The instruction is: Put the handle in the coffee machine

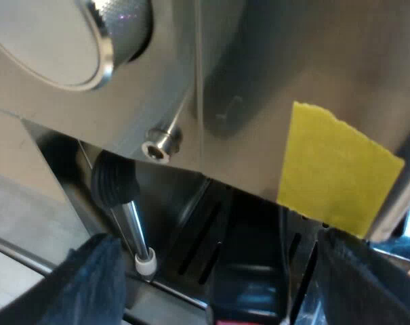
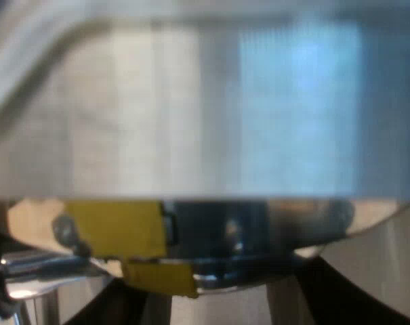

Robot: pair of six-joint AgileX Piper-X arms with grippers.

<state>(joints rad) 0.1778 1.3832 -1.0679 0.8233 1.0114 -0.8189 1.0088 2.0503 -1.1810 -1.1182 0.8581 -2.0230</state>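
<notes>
Left wrist view: the left end effector [image 1: 221, 271] faces the machine [image 1: 259, 81] front. Its fingers [image 1: 89, 284] are apart, one on each side of the dark handle [image 1: 249, 281], touching neither side. The handle juts out from under the front panel beside the steam wand [image 1: 130, 223], red end outward.

Right wrist view: the right end effector [image 2: 225, 301] sits close against the machine's metal by a yellow tape [image 2: 116, 227], fingers apart with nothing between them.

The handle looks seated. Whether it is locked I cannot tell, so a locking turn may remain.
</notes>
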